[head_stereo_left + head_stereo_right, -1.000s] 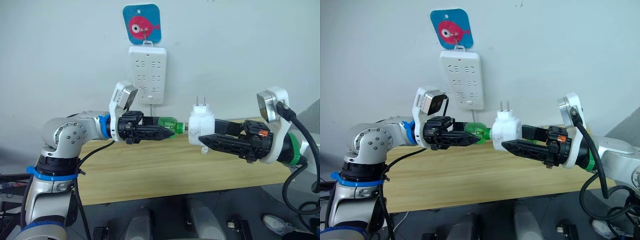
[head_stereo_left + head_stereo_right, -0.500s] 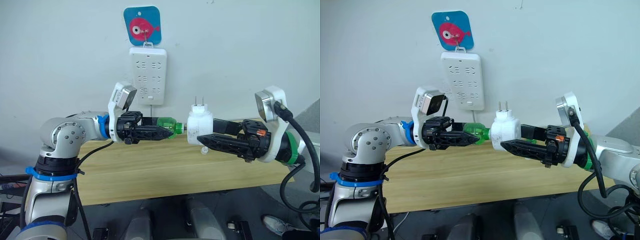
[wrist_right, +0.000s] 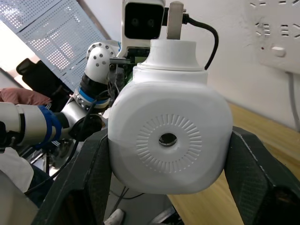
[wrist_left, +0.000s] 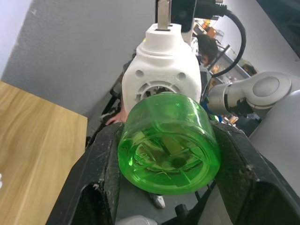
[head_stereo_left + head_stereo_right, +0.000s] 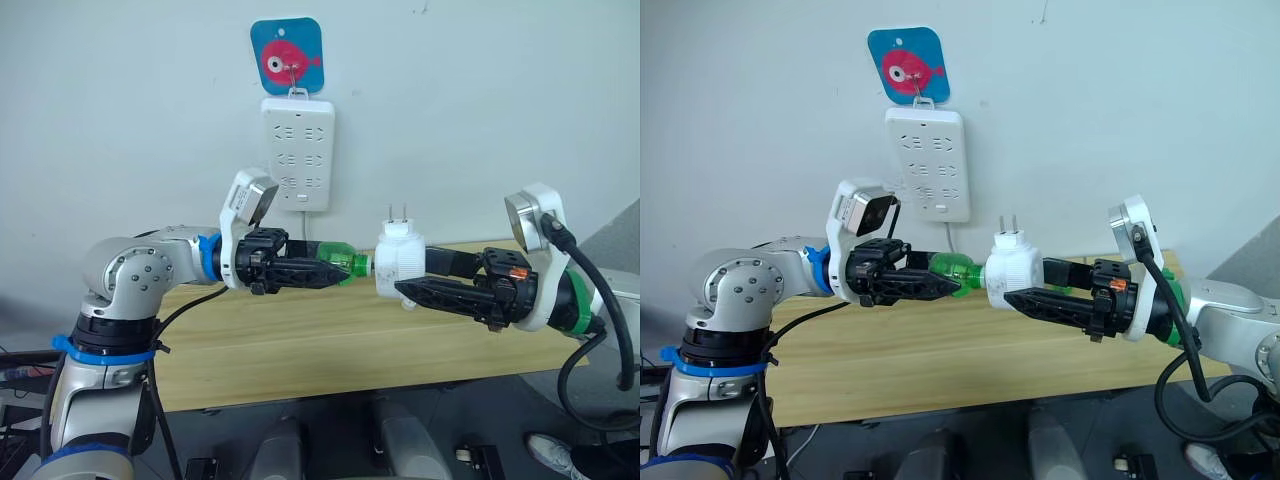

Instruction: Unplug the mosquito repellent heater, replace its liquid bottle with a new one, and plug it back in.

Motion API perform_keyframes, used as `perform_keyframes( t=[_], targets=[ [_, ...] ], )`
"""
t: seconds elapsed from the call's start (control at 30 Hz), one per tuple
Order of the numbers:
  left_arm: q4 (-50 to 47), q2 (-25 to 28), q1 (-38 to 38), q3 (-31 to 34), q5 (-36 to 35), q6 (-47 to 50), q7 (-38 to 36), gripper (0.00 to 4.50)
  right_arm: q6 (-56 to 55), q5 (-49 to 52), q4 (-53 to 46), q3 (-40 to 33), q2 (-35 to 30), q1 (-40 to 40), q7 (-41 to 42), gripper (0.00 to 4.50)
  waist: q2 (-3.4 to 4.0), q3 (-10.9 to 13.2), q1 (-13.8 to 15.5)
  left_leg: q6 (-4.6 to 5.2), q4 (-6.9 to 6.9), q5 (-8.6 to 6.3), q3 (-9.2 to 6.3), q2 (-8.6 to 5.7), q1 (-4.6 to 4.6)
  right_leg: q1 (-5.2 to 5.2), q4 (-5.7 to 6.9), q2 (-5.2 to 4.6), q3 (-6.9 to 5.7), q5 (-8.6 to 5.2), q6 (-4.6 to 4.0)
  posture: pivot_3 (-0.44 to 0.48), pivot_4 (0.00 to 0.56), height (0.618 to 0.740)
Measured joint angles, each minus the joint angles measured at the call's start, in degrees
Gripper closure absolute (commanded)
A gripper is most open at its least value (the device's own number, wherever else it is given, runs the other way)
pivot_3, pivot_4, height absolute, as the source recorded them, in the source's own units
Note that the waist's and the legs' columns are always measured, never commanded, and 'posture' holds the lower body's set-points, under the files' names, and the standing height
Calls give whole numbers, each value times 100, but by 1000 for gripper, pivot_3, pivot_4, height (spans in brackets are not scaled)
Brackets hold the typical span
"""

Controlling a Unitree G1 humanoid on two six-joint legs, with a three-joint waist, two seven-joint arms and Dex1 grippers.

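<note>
Left claw (image 5: 325, 272) holds green bottle (image 5: 335, 258), neck at heater (image 5: 401, 259).

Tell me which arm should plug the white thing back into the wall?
Probably the right. Its jaws already clamp the small white rounded plastic heater, prongs pointing up, just below the white wall power strip. The left gripper is clamped on the translucent green bottle at the heater's socket.

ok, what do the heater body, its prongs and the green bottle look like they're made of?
Heater: opaque white plastic, looks moulded, smooth with a soft sheen; ribbed ring around the vent hole.
Prongs: likely bare metal, flat, thin and grey.
Green bottle: translucent green, probably plastic; inner shapes show through its base. Glass can't be ruled out.
</note>
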Motion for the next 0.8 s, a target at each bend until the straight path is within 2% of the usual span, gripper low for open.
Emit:
perform_keyframes(
  t=[0.8],
  targets=[
    [6, -168, 152, -43, 265, -339, -2, 2148, 42, 8, 73, 318, -118, -452, -346, 1549, 1, -2, 3, 2, 0, -1, -2, 0, 26, 28, -4, 5, 0, 0, 0, -186, 164, 730]
  ],
)
